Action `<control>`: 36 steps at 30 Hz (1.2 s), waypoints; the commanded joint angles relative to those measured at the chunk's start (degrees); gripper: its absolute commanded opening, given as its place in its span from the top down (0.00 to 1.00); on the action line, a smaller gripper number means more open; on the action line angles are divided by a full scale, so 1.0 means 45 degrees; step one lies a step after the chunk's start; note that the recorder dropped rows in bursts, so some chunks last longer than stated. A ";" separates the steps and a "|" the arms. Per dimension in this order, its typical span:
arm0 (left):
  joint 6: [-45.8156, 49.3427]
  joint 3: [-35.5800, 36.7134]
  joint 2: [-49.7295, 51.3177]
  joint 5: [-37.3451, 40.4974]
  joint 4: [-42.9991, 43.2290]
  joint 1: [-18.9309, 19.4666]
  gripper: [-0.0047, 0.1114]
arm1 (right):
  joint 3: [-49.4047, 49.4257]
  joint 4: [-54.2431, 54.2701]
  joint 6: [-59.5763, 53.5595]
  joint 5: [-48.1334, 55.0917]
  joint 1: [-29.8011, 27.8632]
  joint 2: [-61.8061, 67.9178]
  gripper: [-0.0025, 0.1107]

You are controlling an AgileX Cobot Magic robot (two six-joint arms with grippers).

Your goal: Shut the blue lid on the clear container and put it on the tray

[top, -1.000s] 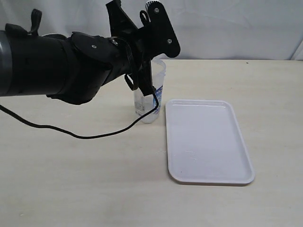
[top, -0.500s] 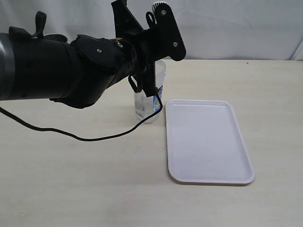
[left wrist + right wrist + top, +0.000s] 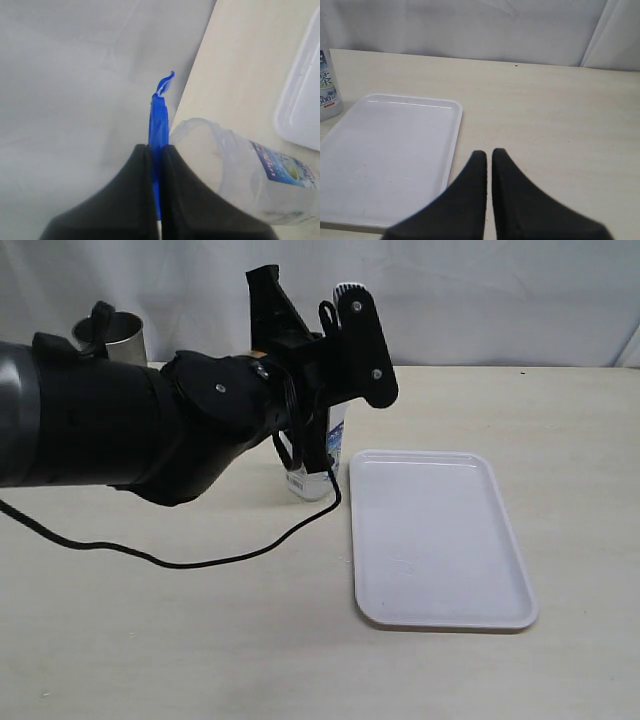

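In the left wrist view my left gripper [image 3: 156, 147] is shut on the blue lid [image 3: 159, 117], which it holds edge-on with one flap sticking out past the fingertips. The clear container [image 3: 240, 170] stands open right beside the lid, its rim close to the lid's edge. From the exterior view the left arm [image 3: 200, 420] hides most of the container [image 3: 318, 472], which stands just left of the white tray [image 3: 440, 540]. My right gripper [image 3: 489, 152] is shut on nothing, well above the table by the tray's [image 3: 390, 150] edge. It does not show in the exterior view.
A steel cup [image 3: 112, 337] stands at the back left behind the left arm. The arm's black cable [image 3: 180, 560] trails over the table in front of the container. A white cloth backdrop [image 3: 480, 290] closes off the table's far edge.
The left arm has shifted right and slightly lower with the lid, covering more of the container. The steel cup has come into sight behind it.
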 commanded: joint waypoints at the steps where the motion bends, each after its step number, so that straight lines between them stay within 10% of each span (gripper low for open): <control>1: 0.0397 0.0279 -0.0032 -0.0242 0.0156 -0.0121 0.96 | 0.0015 0.0022 -0.0004 0.0008 0.0009 -0.0069 0.94; 36: 0.0397 0.0333 -0.0032 0.1071 -0.1390 -0.0142 0.96 | 0.0015 0.0022 -0.0004 0.0008 0.0009 -0.0069 0.94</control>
